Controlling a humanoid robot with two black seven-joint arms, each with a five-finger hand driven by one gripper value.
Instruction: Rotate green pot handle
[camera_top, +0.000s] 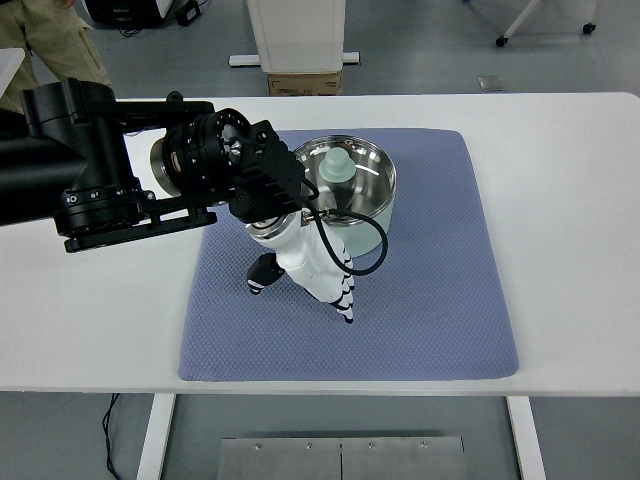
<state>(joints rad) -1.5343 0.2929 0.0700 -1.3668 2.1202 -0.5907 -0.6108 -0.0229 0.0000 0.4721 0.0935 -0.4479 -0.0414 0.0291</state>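
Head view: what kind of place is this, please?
Probably a robotics lab or test room, not a kitchen. The green pot sits on a blue mat on a plain white table, the left hand reaches over the mat, and the floor behind is bare grey.

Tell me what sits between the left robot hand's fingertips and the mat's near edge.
Nothing: in the head view only bare blue mat lies between the left robot hand and the near edge. The green pot stands behind the hand.
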